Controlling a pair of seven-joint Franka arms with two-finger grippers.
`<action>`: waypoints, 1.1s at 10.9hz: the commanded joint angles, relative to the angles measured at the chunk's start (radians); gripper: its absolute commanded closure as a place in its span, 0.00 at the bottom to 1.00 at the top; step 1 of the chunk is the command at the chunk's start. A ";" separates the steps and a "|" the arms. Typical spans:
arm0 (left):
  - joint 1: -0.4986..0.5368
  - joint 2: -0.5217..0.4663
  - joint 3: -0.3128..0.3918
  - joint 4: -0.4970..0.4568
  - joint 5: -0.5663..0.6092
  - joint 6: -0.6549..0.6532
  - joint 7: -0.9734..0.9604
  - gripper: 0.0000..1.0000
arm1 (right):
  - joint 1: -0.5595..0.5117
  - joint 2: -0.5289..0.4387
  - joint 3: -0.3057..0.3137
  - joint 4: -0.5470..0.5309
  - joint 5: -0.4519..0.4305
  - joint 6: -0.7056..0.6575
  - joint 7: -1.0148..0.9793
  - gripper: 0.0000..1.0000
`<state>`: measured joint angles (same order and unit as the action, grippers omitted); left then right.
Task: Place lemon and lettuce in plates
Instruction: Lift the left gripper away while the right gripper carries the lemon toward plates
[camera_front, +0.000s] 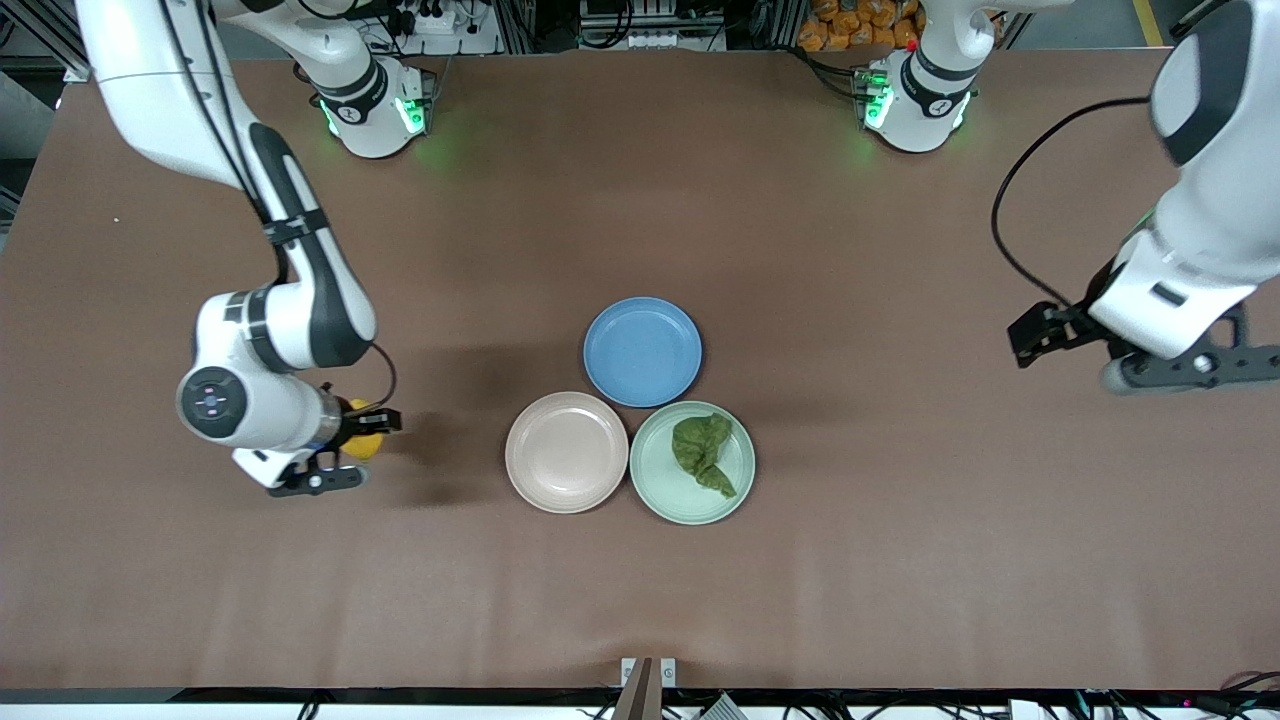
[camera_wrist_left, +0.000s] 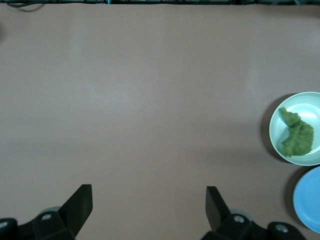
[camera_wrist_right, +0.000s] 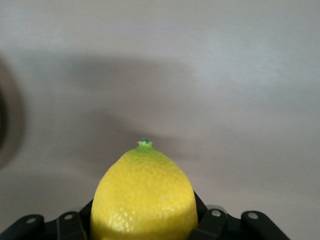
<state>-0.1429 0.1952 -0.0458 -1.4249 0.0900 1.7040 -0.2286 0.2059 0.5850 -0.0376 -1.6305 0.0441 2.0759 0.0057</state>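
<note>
**Ana:** Toward the right arm's end of the table, the right gripper is clamped on the lemon. Its fingers press on both sides of the yellow fruit, and in the right wrist view the lemon fills the space between them, with its small green nubbed tip pointing away from the wrist.

**Ben:** Is it resting on the table or up in the air?

**Ana:** Up in the air. It is over bare brown table, well apart from the plates.

**Ben:** Where is the lettuce?

**Ana:** The lettuce lies in the mint green plate, a crumpled dark-green leaf with its pointed end toward the front camera. The left wrist view shows it there too.

**Ben:** And the other plates?

**Ana:** The beige-pink plate sits just beside the mint green one, on the side toward the right arm's end, with nothing in it. The blue plate is farther from the front camera, touching or nearly touching both.

**Ben:** What about the left arm?

**Ana:** It is moving. The left gripper hangs over bare table at the left arm's end, well apart from the plates, with its fingers spread wide and nothing between them.
</note>
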 joint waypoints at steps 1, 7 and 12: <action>0.051 -0.100 -0.017 -0.043 -0.064 -0.064 0.023 0.00 | 0.064 0.013 -0.005 0.044 0.029 -0.010 -0.003 0.72; 0.196 -0.192 -0.127 -0.135 -0.098 -0.102 0.020 0.00 | 0.178 0.079 -0.005 0.097 0.197 0.071 0.010 0.72; 0.218 -0.195 -0.169 -0.137 -0.098 -0.155 0.020 0.00 | 0.250 0.128 -0.005 0.098 0.305 0.211 0.046 0.71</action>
<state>0.0559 0.0286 -0.1894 -1.5370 0.0143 1.5603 -0.2273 0.4250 0.6776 -0.0362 -1.5659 0.2925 2.2513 0.0192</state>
